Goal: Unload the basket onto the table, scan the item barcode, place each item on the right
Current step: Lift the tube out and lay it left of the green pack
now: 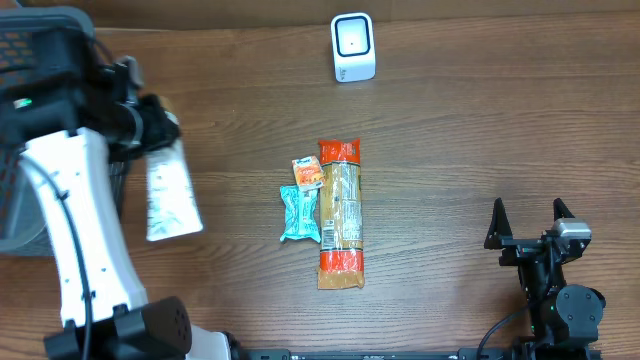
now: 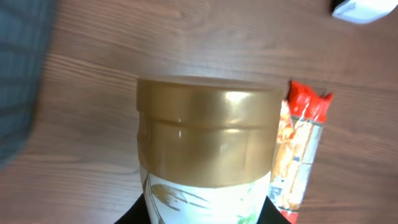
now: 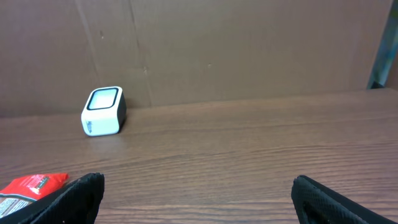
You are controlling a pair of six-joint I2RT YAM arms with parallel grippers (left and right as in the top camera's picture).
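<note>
1. L gripper [image 1: 158, 135], upper left of overhead view: clamped on a white container [image 1: 172, 200]. The container slants down-right from the jaws.
2. L wrist view: the container's gold cap [image 2: 208, 134] fills the centre of the frame, white body w/ a leaf print below it. Black fingers show at the btm edge, one on each side of the body.
3. Can't see a barcode on it in any view.
4. R gripper [image 1: 527, 225], lower right of overhead view: jaws spread wide, nothing between them, well apart from all items.
5. White scanner [image 1: 353, 47], top centre of overhead view, upright on the wood table [image 1: 480, 130]. Window faces the R wrist cam.
6. Centre of table: long cracker pack [image 1: 340, 215] w/ orange ends, lying lengthwise top-to-btm.
7. Teal packet [image 1: 298, 213] just left of it, touching or nearly so.
8. Small orange sachet [image 1: 308, 172] above the teal one, against the cracker pack.
9. Dark mesh basket [image 1: 30, 60], far upper-left corner, behind the L arm.
</note>
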